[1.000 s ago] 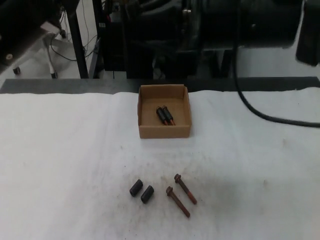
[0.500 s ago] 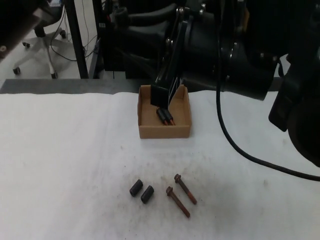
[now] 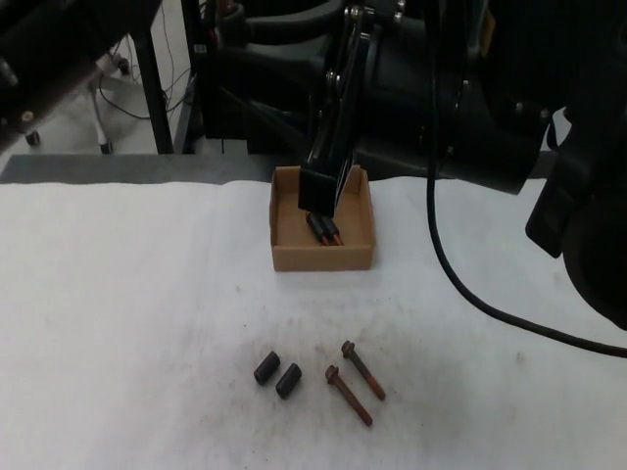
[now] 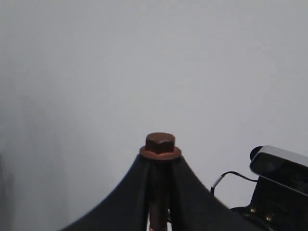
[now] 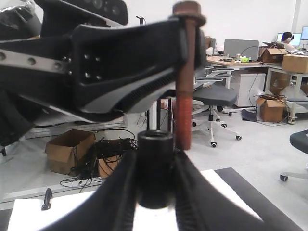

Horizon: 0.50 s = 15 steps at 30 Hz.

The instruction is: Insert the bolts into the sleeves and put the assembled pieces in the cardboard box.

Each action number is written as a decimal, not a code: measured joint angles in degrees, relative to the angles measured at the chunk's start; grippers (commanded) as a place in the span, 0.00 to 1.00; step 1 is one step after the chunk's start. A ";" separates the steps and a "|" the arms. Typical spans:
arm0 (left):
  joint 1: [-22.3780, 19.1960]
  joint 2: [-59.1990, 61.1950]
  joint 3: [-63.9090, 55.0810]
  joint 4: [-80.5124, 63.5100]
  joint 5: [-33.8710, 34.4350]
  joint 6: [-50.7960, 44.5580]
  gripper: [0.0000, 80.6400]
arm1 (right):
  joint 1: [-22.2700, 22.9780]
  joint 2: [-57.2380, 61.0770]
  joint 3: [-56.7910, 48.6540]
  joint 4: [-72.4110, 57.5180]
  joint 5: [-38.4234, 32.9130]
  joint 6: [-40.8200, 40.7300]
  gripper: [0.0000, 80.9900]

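Observation:
My left gripper [image 4: 160, 161] is shut on a rusty bolt [image 4: 160, 146], whose hex head stands just past the fingertips. My right gripper [image 5: 155, 168] is shut on a black sleeve [image 5: 155, 144], bore end up. In the right wrist view the bolt [image 5: 184, 110] hangs close beside and above the sleeve, clamped in the left arm's fingers [image 5: 130, 62]. On the cloth lie two loose sleeves [image 3: 277, 373] and two loose bolts [image 3: 355, 381]. The cardboard box [image 3: 322, 258] holds two assembled pieces [image 3: 323, 226].
In the high view, black arm bodies [image 3: 460, 88] crowd the upper part of the picture, and one dark gripper end [image 3: 323, 186] overlaps the box's far wall. A black cable [image 3: 490, 308] curves across the white cloth [image 3: 127, 313] at the right.
A second ago the arms sat farther back. They have since swung forward into the high view, and a dark gripper end now hangs in front of the box. The table parts have not moved.

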 measured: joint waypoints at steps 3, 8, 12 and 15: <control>0.00 0.16 0.00 0.10 0.66 -0.59 0.00 | 0.00 0.00 0.00 -0.01 -0.01 0.00 0.01; 0.00 0.16 -0.41 -2.29 1.51 -1.73 0.00 | 0.00 -0.41 0.00 2.50 0.60 -0.45 0.01; 0.00 0.16 -2.44 -3.11 2.62 -1.91 0.00 | 0.06 -0.50 0.00 7.08 1.24 -1.34 0.01; 0.00 0.16 -4.75 -2.63 2.74 -1.91 0.00 | 0.06 -0.50 0.00 8.00 1.55 -1.34 0.01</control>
